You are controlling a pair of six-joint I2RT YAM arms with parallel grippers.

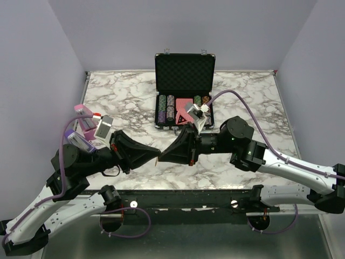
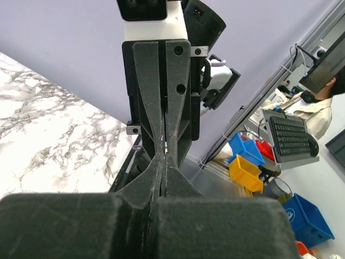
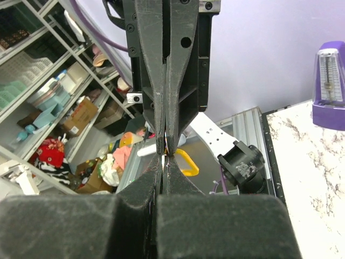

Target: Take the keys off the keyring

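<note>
Both arms meet nose to nose over the near part of the marble table; left gripper and right gripper point straight at each other with tips practically touching; both pairs of jaws are clenched tight, no gap in either wrist view; the yellow keyring pokes out just beside that meeting point, up off the table; only part of its loop shows, so I can't tell which gripper pinches it; a tiny tan sliver sits right between the two sets of tips, maybe one of the keys, too small to tell; the open black chip case is behind them at the far side, well apart; a purple metronome stands at the table's left edge
</note>
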